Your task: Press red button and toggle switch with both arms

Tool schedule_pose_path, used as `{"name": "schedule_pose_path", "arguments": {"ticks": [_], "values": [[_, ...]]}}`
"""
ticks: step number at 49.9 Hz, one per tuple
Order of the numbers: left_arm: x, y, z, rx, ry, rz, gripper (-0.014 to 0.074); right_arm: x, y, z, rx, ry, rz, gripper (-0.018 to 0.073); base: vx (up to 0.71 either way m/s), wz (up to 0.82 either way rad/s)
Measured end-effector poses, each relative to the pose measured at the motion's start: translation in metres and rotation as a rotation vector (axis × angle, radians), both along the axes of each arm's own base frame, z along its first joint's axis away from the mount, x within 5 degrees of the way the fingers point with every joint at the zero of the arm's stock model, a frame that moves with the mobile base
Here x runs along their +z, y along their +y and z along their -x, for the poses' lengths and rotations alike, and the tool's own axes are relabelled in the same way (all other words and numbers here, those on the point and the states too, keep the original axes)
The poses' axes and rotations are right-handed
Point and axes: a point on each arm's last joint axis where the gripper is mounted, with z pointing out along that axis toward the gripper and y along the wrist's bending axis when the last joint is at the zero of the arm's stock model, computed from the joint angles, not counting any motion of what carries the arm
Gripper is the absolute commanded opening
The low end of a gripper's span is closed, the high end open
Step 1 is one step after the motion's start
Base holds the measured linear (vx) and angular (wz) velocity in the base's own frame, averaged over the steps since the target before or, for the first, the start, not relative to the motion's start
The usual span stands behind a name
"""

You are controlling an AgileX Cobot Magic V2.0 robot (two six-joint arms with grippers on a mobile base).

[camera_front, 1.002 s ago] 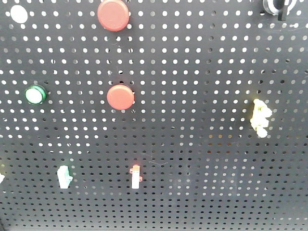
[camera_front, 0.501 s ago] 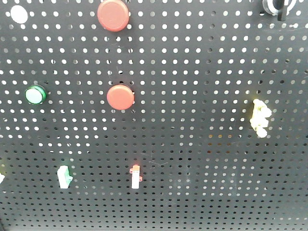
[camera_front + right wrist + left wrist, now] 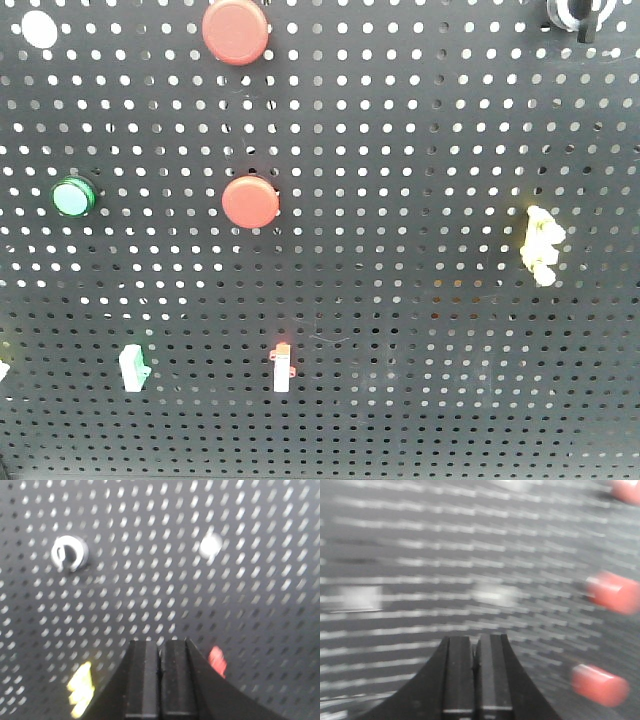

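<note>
On the black pegboard the larger red button sits at the top edge, with the smaller red button below it. A small red-and-white toggle switch is lower down and a yellow switch is at the right. Neither arm shows in the front view. My left gripper is shut and empty before the blurred board, with red shapes to its right; I cannot tell which button is which. My right gripper is shut and empty, between the yellow switch and a red switch.
A green button is at the left, a white button at the top left, a black knob at the top right and a green-and-white switch at the lower left. The right wrist view shows a grey ring knob and a white button.
The green button's face has gone from whitish to greener. Nothing else on the board has moved.
</note>
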Motion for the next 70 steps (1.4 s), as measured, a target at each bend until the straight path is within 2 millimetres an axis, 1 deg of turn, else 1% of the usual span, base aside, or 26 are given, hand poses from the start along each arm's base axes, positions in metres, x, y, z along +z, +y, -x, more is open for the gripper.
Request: {"name": "schedule_pose_path", "arguments": {"ticks": [3,6,10,14,18,22,29,35,48,52,59,60,70], "values": [[0.002,-0.014,-0.008,-0.106,0.015,-0.044,0.0002,-0.001,0.000,0.000,0.005,0.015,-0.002,-0.0003,0.00,0.00],[0.003,-0.034,-0.017,-0.255,0.011,-0.107,0.0002,-0.003,0.001,-0.001,0.006,0.029,0.002,-0.0003,0.00,0.00],[0.006,-0.055,-0.030,-0.388,-0.007,-0.133,0.0002,-0.003,0.001,-0.001,0.008,0.039,0.004,-0.0003,0.00,0.00],[0.009,-0.069,-0.046,-0.448,-0.016,-0.120,0.0002,-0.004,0.001,-0.001,0.010,0.046,0.007,-0.0003,0.00,0.00],[0.011,-0.077,-0.065,-0.441,-0.016,-0.109,0.0002,-0.005,0.001,-0.001,0.011,0.060,0.020,-0.0003,0.00,0.00],[0.012,-0.082,-0.079,-0.430,-0.015,-0.109,0.0002,-0.007,0.002,-0.002,0.015,0.079,0.026,-0.0003,0.00,0.00],[0.017,-0.091,-0.093,-0.461,0.001,-0.103,0.0002,-0.008,0.002,-0.002,0.017,0.092,0.029,-0.0003,0.00,0.00],[0.020,-0.096,-0.096,-0.506,0.014,-0.097,0.0002,-0.008,0.002,-0.002,0.017,0.092,0.030,-0.0003,0.00,0.00],[0.025,-0.097,-0.095,-0.525,0.012,-0.061,0.0002,-0.009,0.001,-0.002,0.005,0.094,0.050,-0.0003,0.00,0.00],[0.024,-0.098,-0.097,-0.524,0.015,-0.050,0.0002,-0.009,0.001,-0.002,0.003,0.093,0.052,-0.0003,0.00,0.00],[0.018,-0.102,-0.110,-0.505,0.037,-0.039,0.0002,-0.008,0.001,-0.002,0.000,0.089,0.054,-0.0003,0.00,0.00],[0.012,-0.107,-0.120,-0.509,0.064,-0.030,0.0002,-0.008,0.001,-0.002,0.000,0.088,0.054,-0.0003,0.00,0.00],[0.011,-0.108,-0.123,-0.503,0.067,-0.019,0.0002,-0.008,0.001,-0.002,0.000,0.088,0.054,-0.0003,0.00,0.00]]}}
